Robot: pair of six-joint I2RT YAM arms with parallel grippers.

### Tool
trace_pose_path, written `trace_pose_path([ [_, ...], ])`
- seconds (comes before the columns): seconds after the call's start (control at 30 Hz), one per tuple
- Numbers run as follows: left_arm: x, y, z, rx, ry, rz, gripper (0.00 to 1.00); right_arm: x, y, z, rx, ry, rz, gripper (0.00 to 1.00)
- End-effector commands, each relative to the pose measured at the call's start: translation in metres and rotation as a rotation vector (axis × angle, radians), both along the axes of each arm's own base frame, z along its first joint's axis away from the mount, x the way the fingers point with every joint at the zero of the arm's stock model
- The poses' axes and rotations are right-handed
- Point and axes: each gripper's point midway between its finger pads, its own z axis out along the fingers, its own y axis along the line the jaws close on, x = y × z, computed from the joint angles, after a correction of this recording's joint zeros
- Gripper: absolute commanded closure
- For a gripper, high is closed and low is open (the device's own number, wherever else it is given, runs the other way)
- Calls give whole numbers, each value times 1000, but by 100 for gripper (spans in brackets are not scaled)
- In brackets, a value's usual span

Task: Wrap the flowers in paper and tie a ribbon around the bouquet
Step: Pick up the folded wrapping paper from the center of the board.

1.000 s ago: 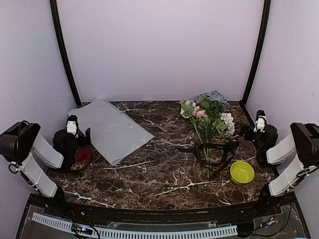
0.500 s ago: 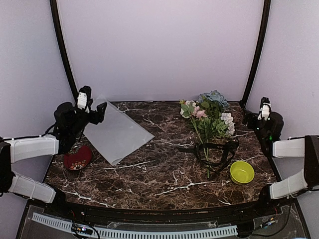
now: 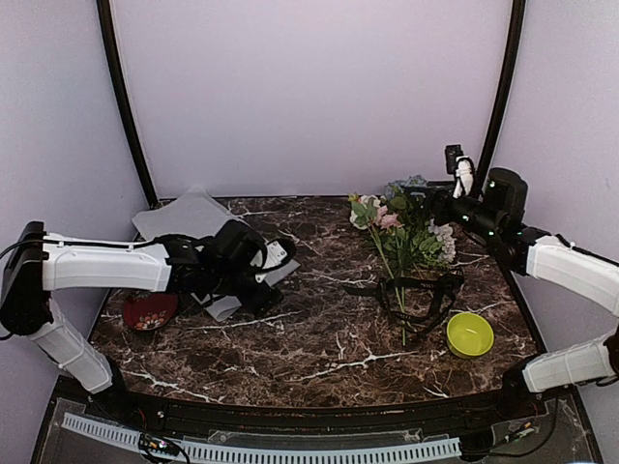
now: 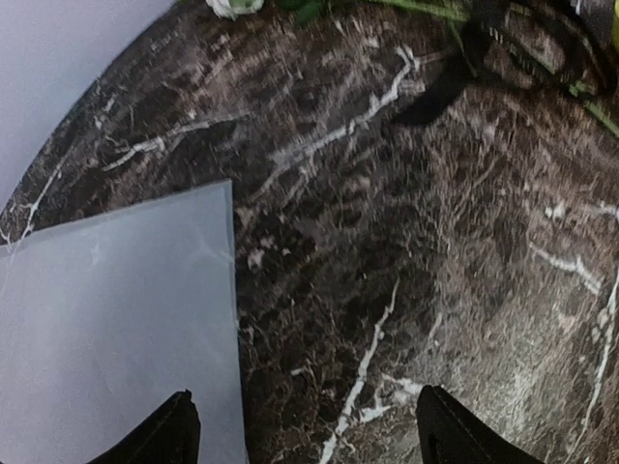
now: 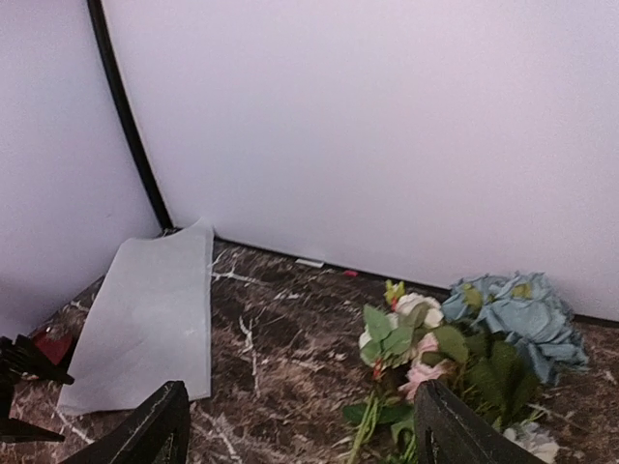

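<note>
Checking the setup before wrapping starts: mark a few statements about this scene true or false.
1. The ribbon lies across the stems of the flowers. True.
2. The paper is wrapped round the flowers. False: it lies flat at the left, apart from them.
3. The left gripper is open and empty. True.
4. The green bowl sits on the paper. False: it sits on the bare table near the ribbon.
5. The right gripper is shut on the flowers. False: it is open, holding nothing.

Overhead rear view, wrist views share paper [image 4: 116, 319]
</note>
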Motion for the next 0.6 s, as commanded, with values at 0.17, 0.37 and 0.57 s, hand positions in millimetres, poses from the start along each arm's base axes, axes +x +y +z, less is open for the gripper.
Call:
trace_pose_path([
  [0.17,-26,112,-84,897,258,191,20,-16,76,-44,-182,133,167,19],
  [0.37,-31,120,-94,932,279,200,30,-27,102,-58,-224,154,247,19],
  [0.57,-22,123,-96,939,249,215,47,-31,110,-61,-229,159,271,18],
])
